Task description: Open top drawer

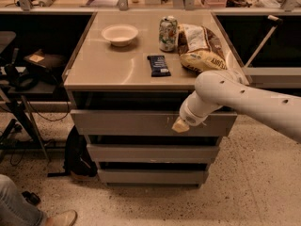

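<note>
The pincer (181, 125), mostly masked by its white wrist (197, 109), opening impossible to tell, sits at the top drawer (122, 122), whose grey front faces the camera, long axis level to either side, under the surface (108, 74) above.

The pincer (180, 125), before the top drawer (122, 122)'s right half, hides part of it.
</note>
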`<state>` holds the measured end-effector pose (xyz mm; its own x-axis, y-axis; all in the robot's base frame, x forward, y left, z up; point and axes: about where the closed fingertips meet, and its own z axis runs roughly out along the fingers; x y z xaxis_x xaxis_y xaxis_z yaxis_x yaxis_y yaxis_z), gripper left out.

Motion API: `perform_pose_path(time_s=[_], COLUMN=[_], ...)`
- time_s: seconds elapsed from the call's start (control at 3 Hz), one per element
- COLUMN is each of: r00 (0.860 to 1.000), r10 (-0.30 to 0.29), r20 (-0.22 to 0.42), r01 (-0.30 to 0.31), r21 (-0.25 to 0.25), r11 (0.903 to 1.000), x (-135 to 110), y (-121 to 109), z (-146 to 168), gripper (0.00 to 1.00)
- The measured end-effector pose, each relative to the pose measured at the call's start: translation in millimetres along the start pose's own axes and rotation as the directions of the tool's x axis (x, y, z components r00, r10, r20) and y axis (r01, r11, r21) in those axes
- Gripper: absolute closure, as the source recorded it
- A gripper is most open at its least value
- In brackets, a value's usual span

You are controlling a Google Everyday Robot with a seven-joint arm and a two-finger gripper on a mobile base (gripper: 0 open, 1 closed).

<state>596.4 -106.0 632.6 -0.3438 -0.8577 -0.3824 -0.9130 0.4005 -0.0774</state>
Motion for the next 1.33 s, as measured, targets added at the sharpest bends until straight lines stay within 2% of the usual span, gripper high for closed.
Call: perform_pose_path(time_s=[0.33,0.67,1.33], r00=[1.000,1.000,1.000], r10=[0.000,0.000,0.000], r20=[0.000,0.000,0.000], r01=[0.000,0.000,0.000], r21=[0.000,0.000,0.000], r11=[1.0000,1.0000,1.0000], x=[0,-3,-3], y=[0,-1,-5], z=[0,-9,-17], gripper=[0.88,1.00,1.00])
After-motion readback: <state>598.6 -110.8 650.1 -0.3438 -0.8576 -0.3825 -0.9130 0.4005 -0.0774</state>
